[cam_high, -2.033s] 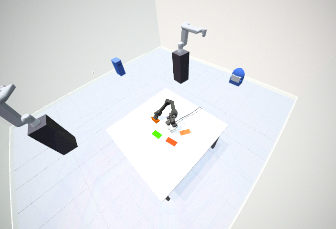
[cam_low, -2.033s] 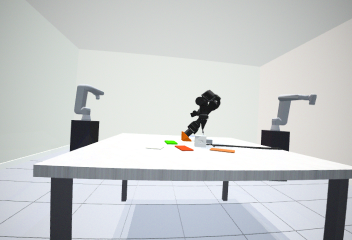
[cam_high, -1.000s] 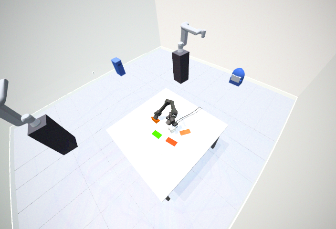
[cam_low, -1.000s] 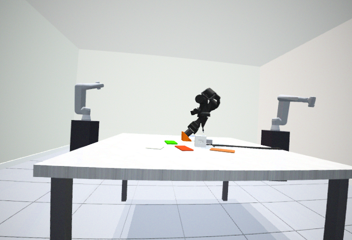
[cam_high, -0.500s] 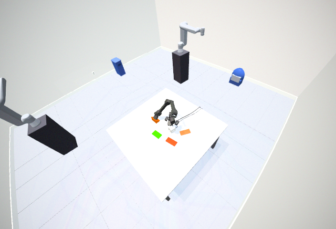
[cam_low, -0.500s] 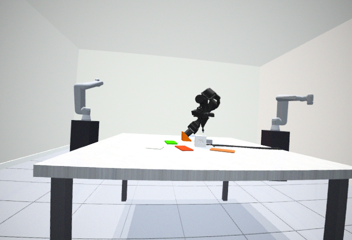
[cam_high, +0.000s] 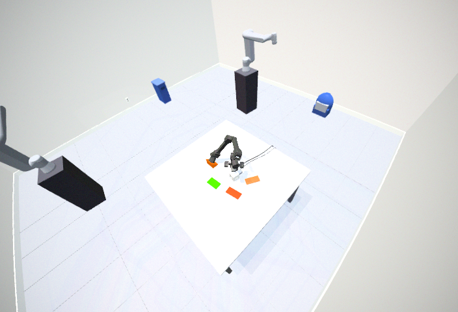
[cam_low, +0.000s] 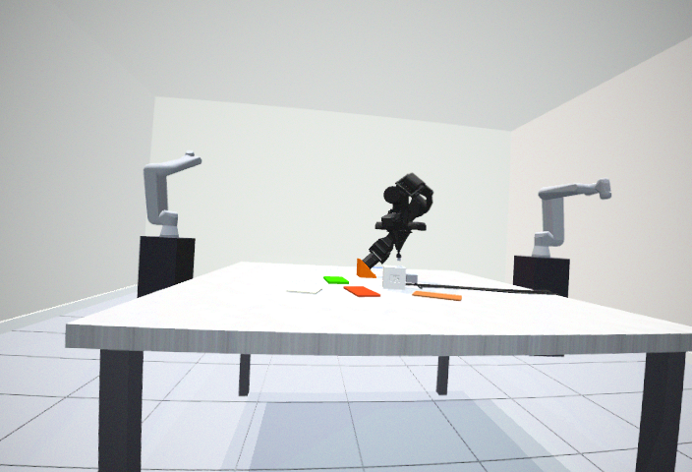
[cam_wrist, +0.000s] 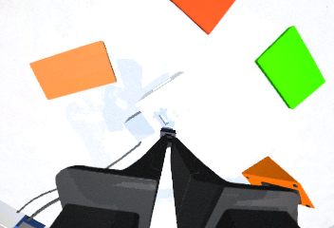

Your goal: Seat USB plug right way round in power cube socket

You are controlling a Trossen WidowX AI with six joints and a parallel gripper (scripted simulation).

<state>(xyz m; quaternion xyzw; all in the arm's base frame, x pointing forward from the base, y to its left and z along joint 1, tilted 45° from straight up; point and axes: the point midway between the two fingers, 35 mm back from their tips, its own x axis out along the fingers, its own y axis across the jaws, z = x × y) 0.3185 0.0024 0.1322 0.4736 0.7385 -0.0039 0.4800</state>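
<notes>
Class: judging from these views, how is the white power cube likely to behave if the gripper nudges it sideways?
The power cube is squat and flat-sided, so it would probably slide, not roll or tip. It looks small beside the gripper, which is shut on the plug, so it is likely light and easily shifted. Its cable trails across the table and may drag or resist slightly.

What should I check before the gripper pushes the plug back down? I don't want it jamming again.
1. Plug held: ok. The gripper is shut on the USB plug.
2. Plug out of the socket: ok. In the exterior view it hangs above the power cube.
3. Plug turned the right way round: cannot tell, too small.
4. Plug lined up over the socket: cannot tell.
5. Flat cards out of the way: ok. The light orange card and green card lie beside the cube.
</notes>
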